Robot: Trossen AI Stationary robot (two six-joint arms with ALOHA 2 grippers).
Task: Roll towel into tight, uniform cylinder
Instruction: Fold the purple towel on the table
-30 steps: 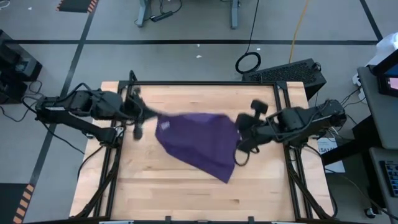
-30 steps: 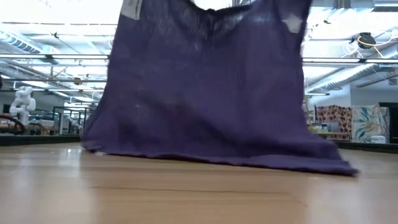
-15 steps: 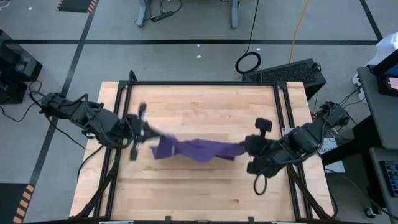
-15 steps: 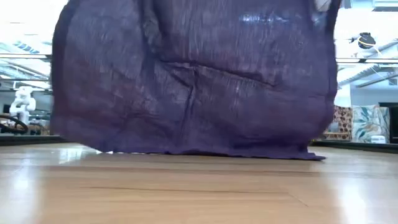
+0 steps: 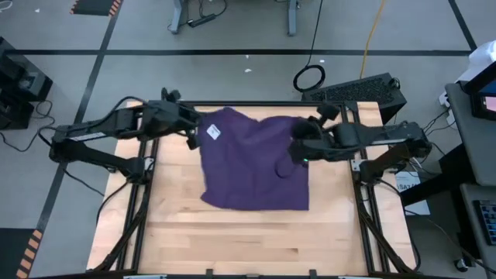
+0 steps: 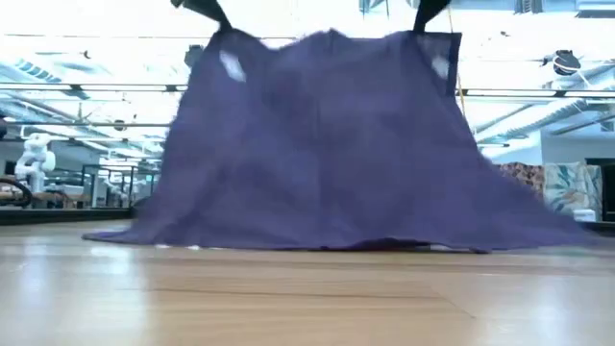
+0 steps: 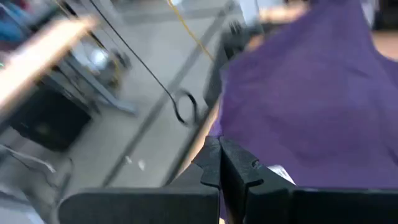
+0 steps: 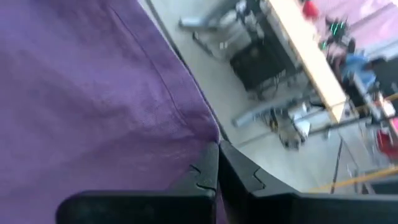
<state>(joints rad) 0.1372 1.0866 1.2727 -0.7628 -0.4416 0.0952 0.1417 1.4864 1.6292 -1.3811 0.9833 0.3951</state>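
- High view: the towel [image 5: 256,163], bunched into a narrow band between the arms half a second before, was seen spread wide again. Its far edge was held up near the back of the table [image 5: 232,240], and its near edge lay toward the table's middle. The left gripper [image 5: 195,129] was pinching the far corner by the white tag [image 5: 213,132]; the right gripper [image 5: 298,149] was pinching the opposite far corner. The change was judged to be a shake-out to flatten the cloth, so rolling had not begun.
- Low view: the towel [image 6: 322,144] was hung like a curtain from 2 pinched top corners, with its bottom hem resting on the wood. A second before, the hem sat skewed; now it lay nearly level.
- Left wrist view: the fingers [image 7: 214,163] were pressed together on the cloth's edge.
- Right wrist view: the fingers [image 8: 211,171] were likewise closed on a corner.
- No containers were seen in any view.
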